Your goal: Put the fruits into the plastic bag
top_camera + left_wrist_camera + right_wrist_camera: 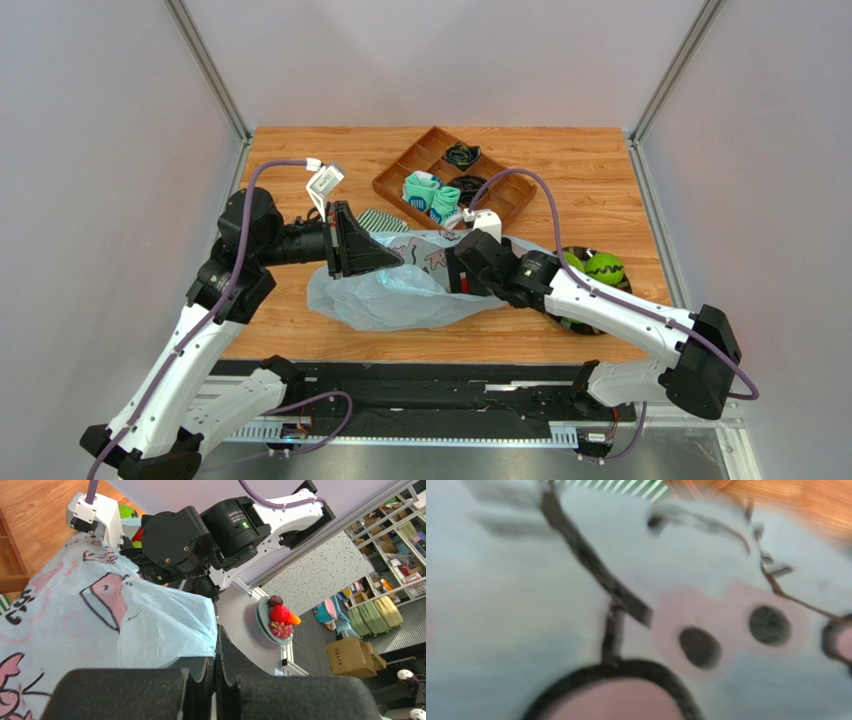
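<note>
The pale-blue plastic bag (400, 295) with pink-and-black print lies at mid-table. My left gripper (398, 258) is shut on its upper edge and holds it lifted. In the left wrist view the film (100, 610) runs into the closed fingertips (216, 645). My right gripper (466, 266) is at the bag's right side, its fingers hidden by the film. The blurred right wrist view is filled by the bag's print (706, 630). Two green fruits (603, 267) sit on a dark plate (622, 285) at the right. A bit of red (139, 533) shows by the right gripper; I cannot tell what it is.
A brown divided tray (400, 170) holding teal socks (430, 195) and dark items stands behind the bag. A green-and-white striped cloth (383, 219) lies between the tray and my left gripper. The right forearm (610, 305) crosses over the plate.
</note>
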`<action>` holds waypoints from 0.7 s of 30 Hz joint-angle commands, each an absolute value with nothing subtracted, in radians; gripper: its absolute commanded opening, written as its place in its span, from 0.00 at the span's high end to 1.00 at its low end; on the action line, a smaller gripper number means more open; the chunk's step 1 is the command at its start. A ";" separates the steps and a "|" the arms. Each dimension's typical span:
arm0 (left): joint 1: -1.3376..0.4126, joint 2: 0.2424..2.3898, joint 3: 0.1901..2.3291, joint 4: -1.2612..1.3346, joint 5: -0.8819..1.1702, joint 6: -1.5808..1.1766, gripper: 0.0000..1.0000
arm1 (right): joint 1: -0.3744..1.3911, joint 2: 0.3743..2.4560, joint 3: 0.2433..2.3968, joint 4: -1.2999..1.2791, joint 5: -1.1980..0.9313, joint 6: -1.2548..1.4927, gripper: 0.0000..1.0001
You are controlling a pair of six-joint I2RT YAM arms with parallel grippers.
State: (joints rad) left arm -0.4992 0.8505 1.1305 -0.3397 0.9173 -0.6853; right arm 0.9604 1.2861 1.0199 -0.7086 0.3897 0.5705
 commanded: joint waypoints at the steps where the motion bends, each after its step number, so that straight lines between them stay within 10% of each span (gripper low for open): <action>1: -0.494 0.854 1.129 -0.301 0.940 -0.696 1.00 | 0.956 1.289 1.026 -0.624 0.330 0.557 0.13; 21: -0.439 0.897 1.164 -0.429 0.855 -0.534 1.00 | 0.954 0.987 0.988 -0.442 0.175 0.405 0.10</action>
